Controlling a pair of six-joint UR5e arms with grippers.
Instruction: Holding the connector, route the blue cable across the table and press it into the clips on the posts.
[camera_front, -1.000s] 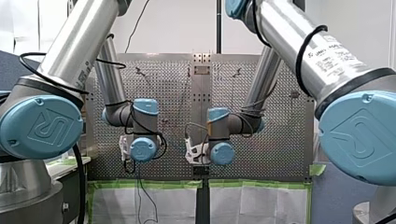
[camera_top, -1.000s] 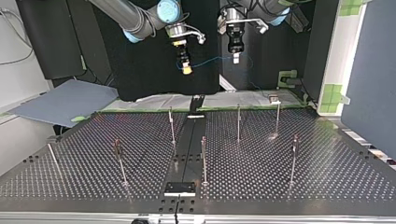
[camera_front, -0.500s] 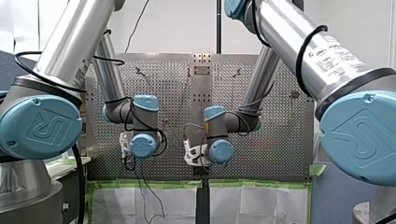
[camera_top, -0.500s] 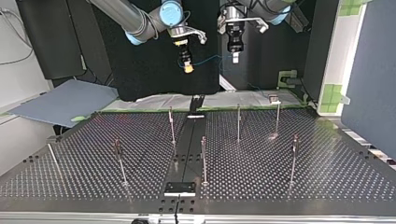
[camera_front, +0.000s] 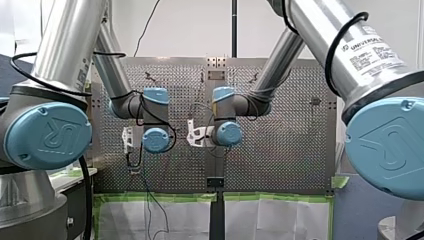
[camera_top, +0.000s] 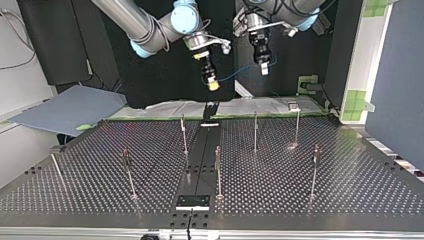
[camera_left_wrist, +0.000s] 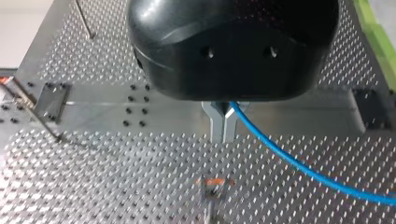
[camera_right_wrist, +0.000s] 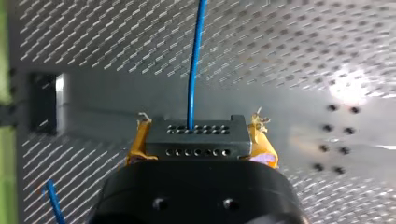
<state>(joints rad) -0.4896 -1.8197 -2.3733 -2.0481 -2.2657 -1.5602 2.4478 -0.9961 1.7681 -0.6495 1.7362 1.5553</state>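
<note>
Right side: my right gripper (camera_right_wrist: 196, 142) is open only as wide as the block it holds, its yellow pads (camera_right_wrist: 140, 144) pressed against both ends of the connector (camera_right_wrist: 196, 133).
Connector: a grey block with rows of small holes, held crosswise between the pads and clear of the table (camera_right_wrist: 289, 56).
Cable: the blue cable (camera_right_wrist: 194, 60) leaves a hole in the connector's face and runs straight ahead of my right gripper. In the top view it sags in a shallow curve (camera_top: 234, 74) at the upper middle of the frame, between the two grippers.
Left side: my left gripper (camera_left_wrist: 223, 137) has its metal fingers (camera_left_wrist: 216, 122) almost together, pinching the cable near their base. From there the cable trails off to one side over the table.
Placement: in the top view my right gripper (camera_top: 213, 84) hangs at upper centre and my left gripper (camera_top: 263, 67) near it to the right, both in the air.
Posts: the posts (camera_top: 218, 170) are thin upright rods on the perforated table, low in the frame, well apart from the cable.
</note>
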